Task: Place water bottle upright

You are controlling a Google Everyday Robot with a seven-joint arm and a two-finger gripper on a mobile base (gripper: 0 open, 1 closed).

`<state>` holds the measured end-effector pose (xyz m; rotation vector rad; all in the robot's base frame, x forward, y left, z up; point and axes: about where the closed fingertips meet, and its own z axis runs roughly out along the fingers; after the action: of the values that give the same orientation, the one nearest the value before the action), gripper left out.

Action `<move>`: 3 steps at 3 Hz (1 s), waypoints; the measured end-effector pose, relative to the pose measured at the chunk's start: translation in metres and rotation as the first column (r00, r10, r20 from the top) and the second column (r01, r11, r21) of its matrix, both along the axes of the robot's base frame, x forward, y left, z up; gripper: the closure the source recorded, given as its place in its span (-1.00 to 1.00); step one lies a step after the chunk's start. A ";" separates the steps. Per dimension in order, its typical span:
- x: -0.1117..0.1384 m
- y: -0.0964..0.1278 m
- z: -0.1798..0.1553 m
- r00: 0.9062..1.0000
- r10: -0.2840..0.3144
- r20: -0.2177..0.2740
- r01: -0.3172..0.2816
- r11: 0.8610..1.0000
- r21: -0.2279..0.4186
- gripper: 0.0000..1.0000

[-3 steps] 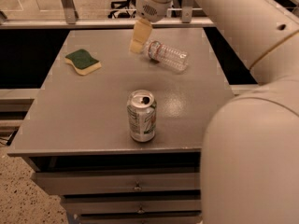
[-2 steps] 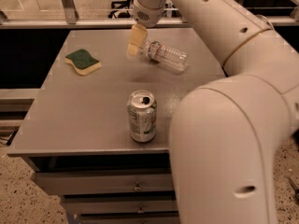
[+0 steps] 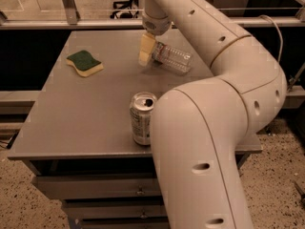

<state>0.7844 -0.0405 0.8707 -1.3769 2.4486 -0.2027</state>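
Note:
The water bottle (image 3: 174, 59) is clear and ribbed and lies on its side at the back middle of the grey table (image 3: 76, 123). Its left end, where the cap would be, points toward my gripper and is hidden behind it. My gripper (image 3: 147, 50) hangs from the wrist at the top of the camera view, reaches down to just above the table and sits right at the bottle's left end. I cannot tell whether it touches the bottle. My big cream arm curves down the right side of the view and hides the table's front right part.
A silver soda can (image 3: 142, 118) stands upright near the table's front edge, just left of my arm. A green and yellow sponge (image 3: 85, 63) lies at the back left. Drawers sit under the table, and a railing runs behind it.
My gripper has come lower and slightly right, closer to the bottle's left end. My arm has swung further across the right of the view. The bottle, can and sponge have not moved.

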 end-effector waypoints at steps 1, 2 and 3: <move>0.007 -0.011 -0.010 0.999 -0.046 -0.016 0.045 0.998 -0.037 -0.67; 0.008 -0.024 -0.016 0.997 -0.075 -0.033 0.073 0.996 -0.058 -0.05; 0.004 -0.029 -0.004 0.999 -0.045 -0.025 0.044 0.999 -0.012 0.58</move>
<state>0.7888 -0.0696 0.8665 -1.3382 2.5039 -0.2118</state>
